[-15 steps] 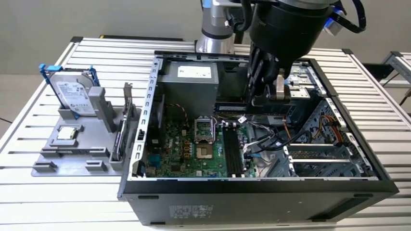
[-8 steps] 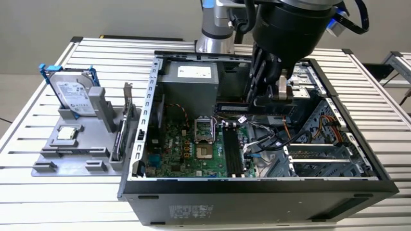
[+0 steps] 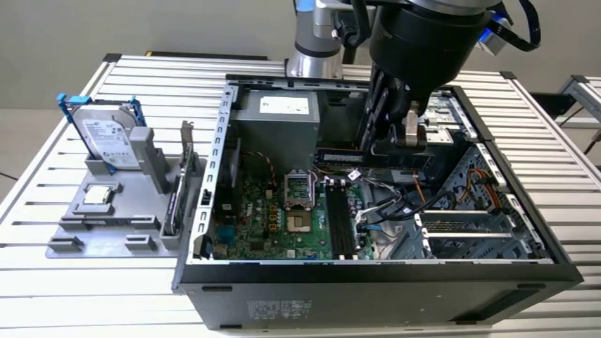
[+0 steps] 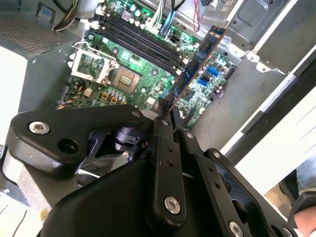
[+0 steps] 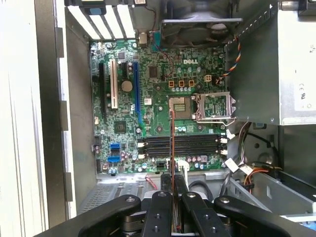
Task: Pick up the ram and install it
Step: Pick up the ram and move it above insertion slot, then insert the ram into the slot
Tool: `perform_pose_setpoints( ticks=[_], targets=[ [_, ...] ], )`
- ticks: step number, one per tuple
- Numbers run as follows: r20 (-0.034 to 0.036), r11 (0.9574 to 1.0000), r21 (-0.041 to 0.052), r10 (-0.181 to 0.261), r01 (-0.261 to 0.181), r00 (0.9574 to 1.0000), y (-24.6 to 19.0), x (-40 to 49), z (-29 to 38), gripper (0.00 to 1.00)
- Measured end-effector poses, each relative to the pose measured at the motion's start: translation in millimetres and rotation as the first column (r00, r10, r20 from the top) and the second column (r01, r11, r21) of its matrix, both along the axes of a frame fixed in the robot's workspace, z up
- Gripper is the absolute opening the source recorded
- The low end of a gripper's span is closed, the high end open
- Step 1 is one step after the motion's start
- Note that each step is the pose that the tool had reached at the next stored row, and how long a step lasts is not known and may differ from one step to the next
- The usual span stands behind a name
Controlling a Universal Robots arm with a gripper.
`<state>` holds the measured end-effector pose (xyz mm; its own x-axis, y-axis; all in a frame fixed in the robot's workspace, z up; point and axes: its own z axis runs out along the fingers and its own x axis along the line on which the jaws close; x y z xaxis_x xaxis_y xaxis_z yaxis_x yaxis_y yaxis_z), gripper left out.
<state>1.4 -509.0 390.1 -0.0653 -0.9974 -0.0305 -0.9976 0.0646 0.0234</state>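
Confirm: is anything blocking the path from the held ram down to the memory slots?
Nothing visible. The end effector is shut on the ram, which hangs inside the open case above the black memory slots. The slots are empty with no cable across them; loose cables lie off one end, clear of them.

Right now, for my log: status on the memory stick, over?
Gripper shut on memory stick. Stick above motherboard, not seated. Slots empty.
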Motion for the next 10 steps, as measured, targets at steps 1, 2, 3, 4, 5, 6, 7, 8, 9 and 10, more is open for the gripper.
perform_pose_setpoints(
  ticks=[1,2,3,4,5,6,7,8,9,10],
  targets=[
    [0.0,1.0,0.0,-0.002,0.002,1.0,0.0,0.0,0.0,0.0],
    [0.0,1.0,0.0,-0.003,0.003,1.0,0.0,0.0,0.0,0.0],
    [0.0,1.0,0.0,-0.003,0.003,1.0,0.0,0.0,0.0,0.0],
    [0.0,1.0,0.0,-0.004,0.004,1.0,0.0,0.0,0.0,0.0],
    [0.0,1.0,0.0,-0.004,0.004,1.0,0.0,0.0,0.0,0.0],
    [0.0,1.0,0.0,-0.005,0.005,1.0,0.0,0.0,0.0,0.0],
    [0.0,1.0,0.0001,-0.006,0.006,1.0,0.0,0.0,0.0,0.0],
    [0.0,1.0,0.0001,-0.007,0.007,1.0,0.0,0.0,0.0,0.0],
    [0.0,1.0,0.0001,-0.007,0.007,1.0,0.0,0.0,0.0,0.0],
    [0.0,1.0,0.0,-0.008,0.008,1.0,0.0,0.0,0.0,0.0]
  ],
)
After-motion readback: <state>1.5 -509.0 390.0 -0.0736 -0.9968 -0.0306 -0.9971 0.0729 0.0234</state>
